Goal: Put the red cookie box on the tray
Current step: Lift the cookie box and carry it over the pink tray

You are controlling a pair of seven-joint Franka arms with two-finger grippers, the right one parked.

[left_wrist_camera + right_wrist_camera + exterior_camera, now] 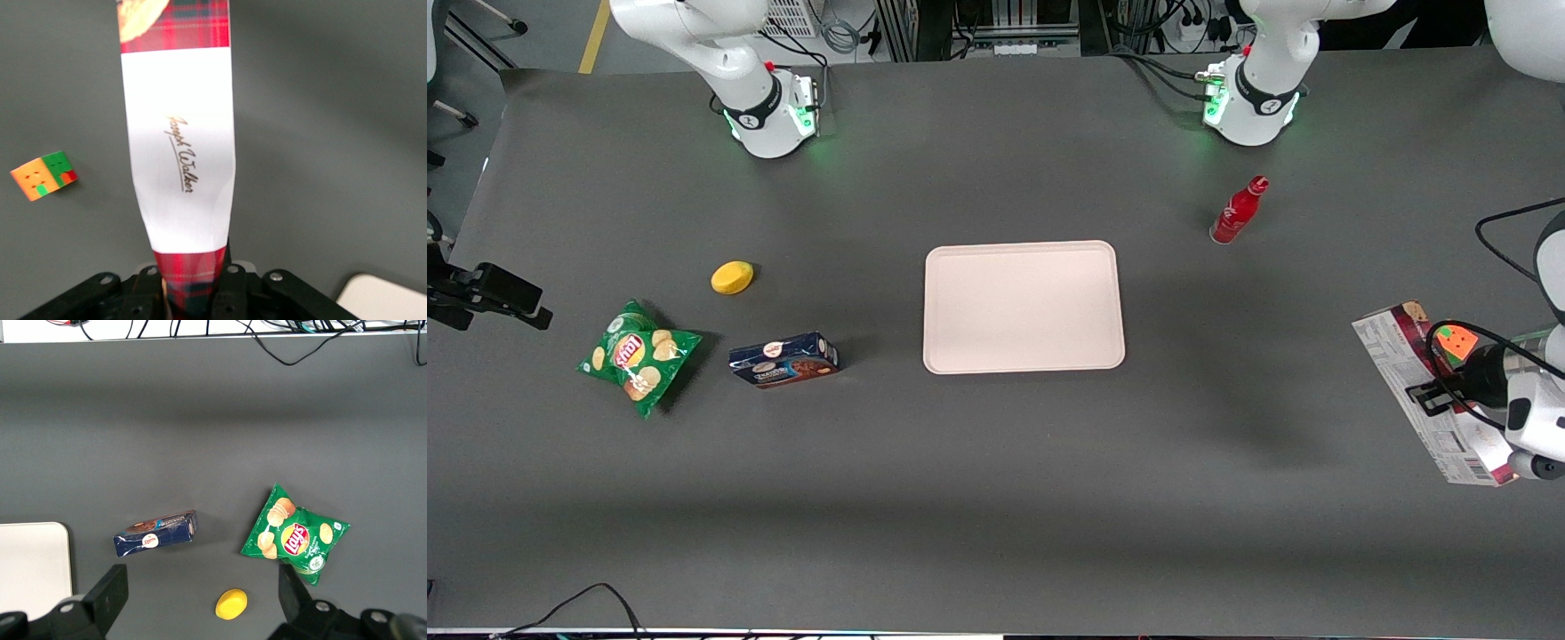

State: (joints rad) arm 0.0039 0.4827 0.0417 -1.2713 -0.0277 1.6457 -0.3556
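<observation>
on dark grey bench [996, 498]: claw [190, 293] clenched on red cookie box [179, 147], lifted at 3 o'clock of tray [1023, 307]; carry and placement left.

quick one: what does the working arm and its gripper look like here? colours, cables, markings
Working left arm: glossy white shell with a dark band at its joints; its round white base glows green. A black cable loops along the wrist. The gripper, at the working arm's end of the table, has a matte black body with silver screws, closed on the red cookie box.
</observation>
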